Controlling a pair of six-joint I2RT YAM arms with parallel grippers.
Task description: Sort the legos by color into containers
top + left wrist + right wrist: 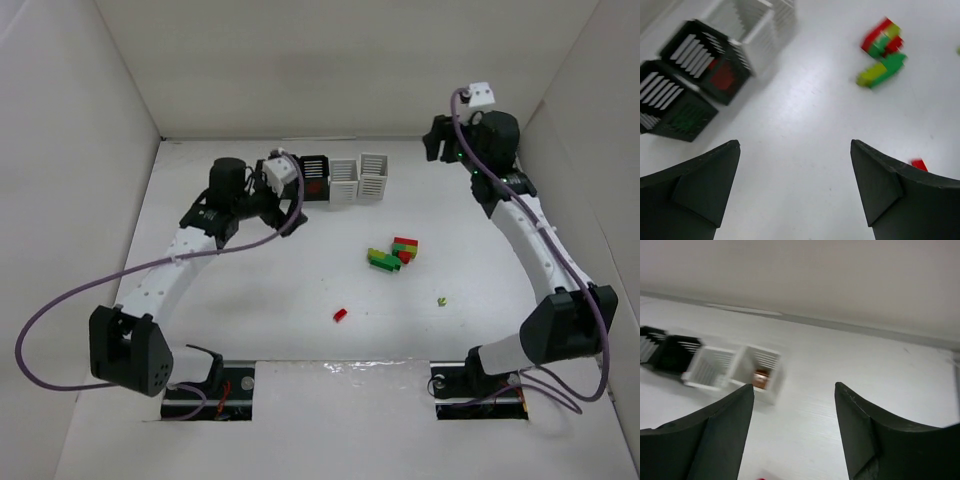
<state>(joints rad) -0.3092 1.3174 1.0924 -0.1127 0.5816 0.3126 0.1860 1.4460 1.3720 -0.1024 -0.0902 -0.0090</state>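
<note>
A cluster of red, green and yellow-green legos (393,253) lies mid-table; it also shows in the left wrist view (882,55). A single red brick (340,314) and a tiny yellow-green piece (441,300) lie nearer. The baskets stand in a row at the back: two black ones (315,178) and two white ones (343,182) (373,176). In the left wrist view one black basket (722,75) holds red and another (682,112) holds green. A white basket (761,375) holds an orange-brown brick. My left gripper (288,200) (795,150) is open and empty beside the black baskets. My right gripper (437,140) (794,390) is open and empty, raised at the back right.
White walls close in the table on the left, back and right. The second black basket is mostly hidden behind my left wrist in the top view. The red brick (919,164) peeks out beside my left gripper's right finger.
</note>
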